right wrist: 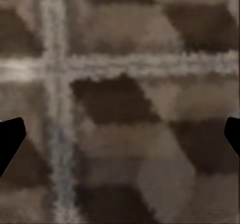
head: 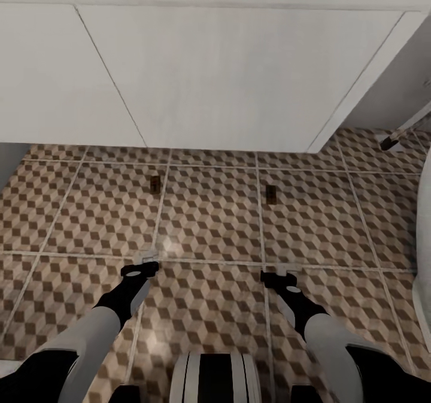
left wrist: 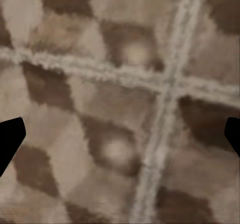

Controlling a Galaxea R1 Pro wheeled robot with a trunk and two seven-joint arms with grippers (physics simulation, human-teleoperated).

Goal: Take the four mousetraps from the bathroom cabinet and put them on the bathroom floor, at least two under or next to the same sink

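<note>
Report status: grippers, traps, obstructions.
Left gripper and right gripper open, empty, low over cube-patterned tile floor. Two small dark brown mousetraps down before white vanity. Nothing obstructing.

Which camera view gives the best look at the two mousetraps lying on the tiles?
The head view: one mousetrap and the other mousetrap lie flat on the bathroom floor, just in front of the white sink unit. The two wrist views look down at blurred patterned tile and grout lines, with dark fingertips at the edges.

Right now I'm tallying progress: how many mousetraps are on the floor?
2: one mousetrap ahead of the left gripper, another ahead of the right gripper, both near the vanity. Others may be out of view.
</note>
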